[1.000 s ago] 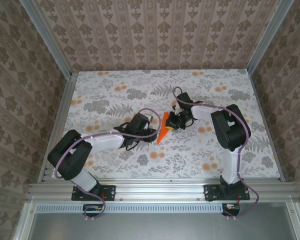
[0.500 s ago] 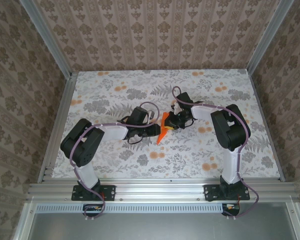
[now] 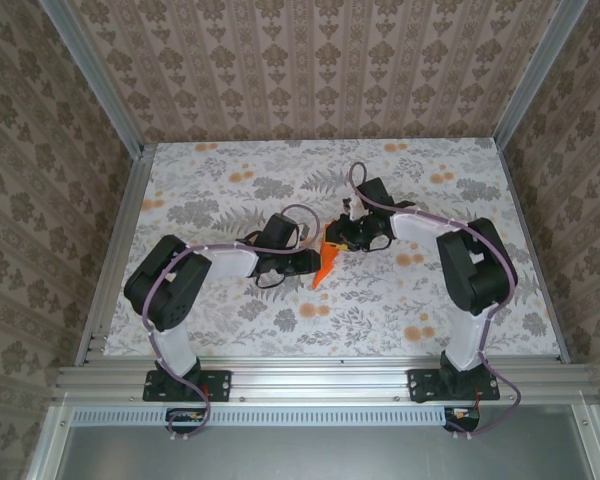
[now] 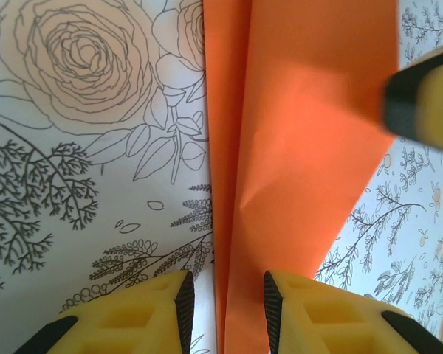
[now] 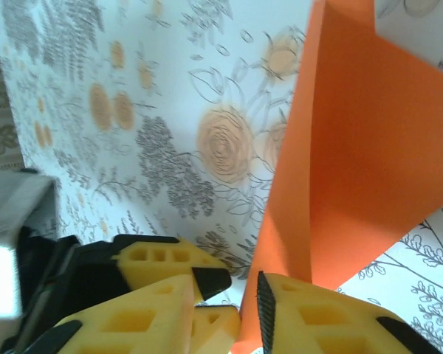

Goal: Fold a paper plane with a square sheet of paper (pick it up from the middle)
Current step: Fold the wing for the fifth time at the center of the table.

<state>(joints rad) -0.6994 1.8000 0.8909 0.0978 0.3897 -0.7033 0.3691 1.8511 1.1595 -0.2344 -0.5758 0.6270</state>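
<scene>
The bright orange paper (image 3: 324,265) is folded into a slim pointed dart with a centre crease and stands partly raised at mid-table. My left gripper (image 3: 313,262) reaches it from the left. In the left wrist view it (image 4: 227,310) is open, with the paper's (image 4: 295,147) creased edge running between its yellow fingers. My right gripper (image 3: 338,240) comes in from the right at the paper's far end. In the right wrist view it (image 5: 225,317) is open, and the paper (image 5: 354,162) drops between its fingers against the right pad (image 5: 264,306). The left gripper's fingers (image 5: 162,258) sit close beside it.
The floral tablecloth (image 3: 230,190) covers the table, with pale-orange printed flowers (image 3: 413,332) scattered on it. Metal rails (image 3: 115,230) and patterned walls close in the left, right and far sides. One of the right gripper's fingers (image 4: 428,96) overlaps the paper's upper right.
My left arm has folded its elbow in and moved its gripper slightly, beside the paper. The right arm has shifted slightly. The paper has stayed roughly where it was.
</scene>
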